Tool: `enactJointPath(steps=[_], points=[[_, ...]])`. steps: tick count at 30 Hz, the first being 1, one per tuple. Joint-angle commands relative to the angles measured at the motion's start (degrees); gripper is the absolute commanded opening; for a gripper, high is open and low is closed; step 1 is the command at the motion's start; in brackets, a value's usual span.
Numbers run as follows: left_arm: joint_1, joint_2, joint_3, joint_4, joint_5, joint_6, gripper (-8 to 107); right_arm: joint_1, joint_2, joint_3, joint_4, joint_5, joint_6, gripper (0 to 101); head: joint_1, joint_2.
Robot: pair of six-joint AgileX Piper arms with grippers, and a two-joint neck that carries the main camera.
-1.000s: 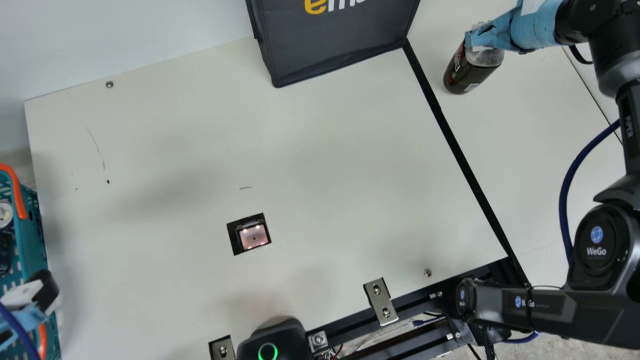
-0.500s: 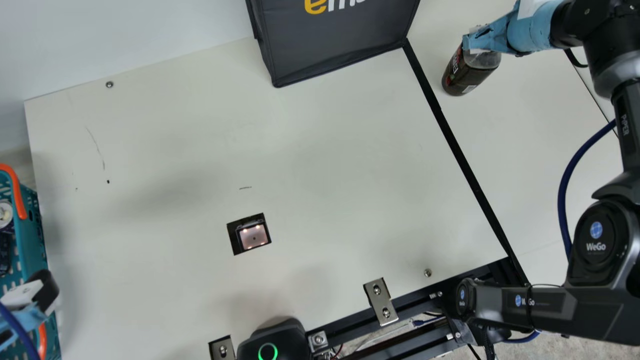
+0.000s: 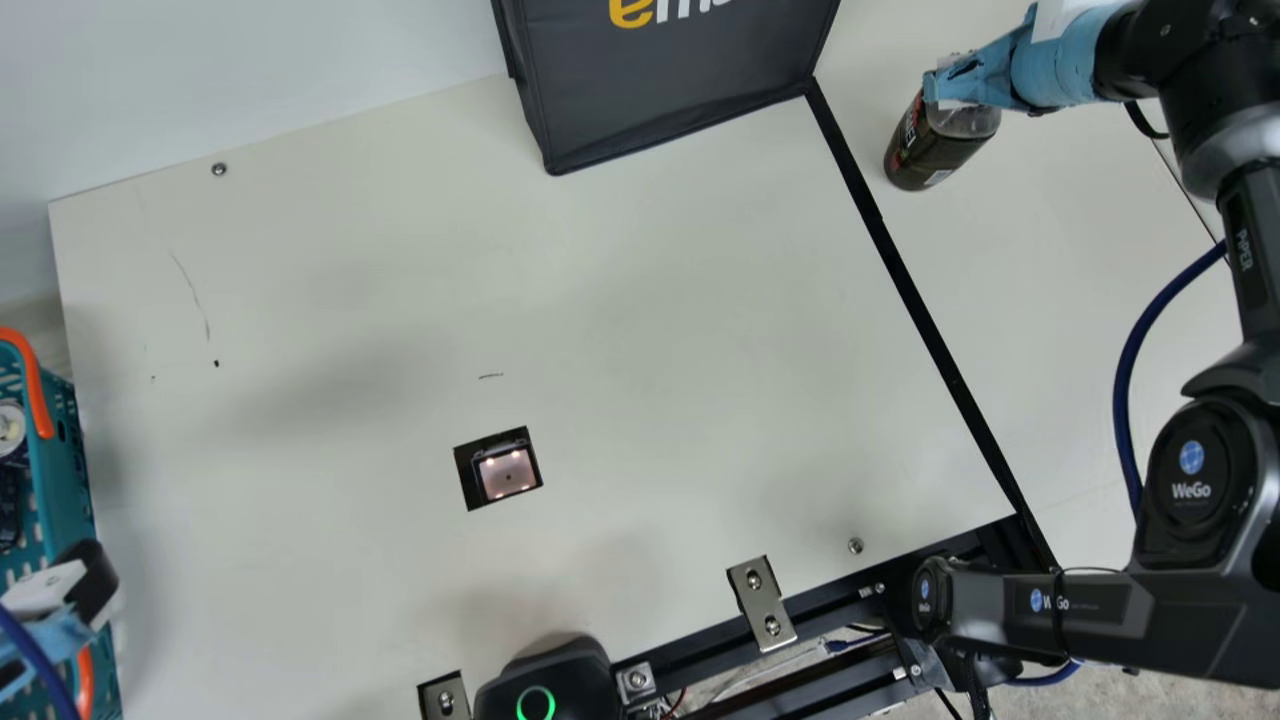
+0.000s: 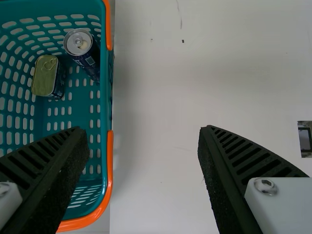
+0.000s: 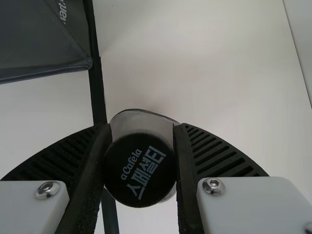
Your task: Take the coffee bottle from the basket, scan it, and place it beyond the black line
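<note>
Main view: coffee bottle beyond the black line, clenched in my right jaws.
My right wrist view has its black cap between them. Left jaws parted, nothing gripped, at the teal basket; two cans inside.

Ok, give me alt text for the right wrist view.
The right end effector clasps a black-capped plastic coffee bottle between black ribbed fingers, against a cream tabletop, with a straight black line alongside and a dark grey fabric bag across it.
</note>
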Motion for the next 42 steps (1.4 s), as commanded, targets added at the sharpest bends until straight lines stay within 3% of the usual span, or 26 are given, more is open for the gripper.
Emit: enactJointPath(steps=[1,17,34,42], points=[[0.0,0.0,0.0,0.0,0.0,0.0,90,0.0,0.0,0.1,-0.2,0.1,0.1,39,-1.6,0.0],[0.0,0.0,0.0,0.0,0.0,0.0,90,0.0,0.0,0.4,0.2,-0.3,-0.4,91,-1.6,0.0],[0.0,0.0,0.0,0.0,0.0,0.0,90,0.7,-1.4,-3.7,0.3,3.2,0.4,91,-1.6,0.0],[0.0,0.0,0.0,0.0,0.0,0.0,90,2.4,-3.4,-3.6,0.8,4.3,1.2,91,-1.6,0.0]])
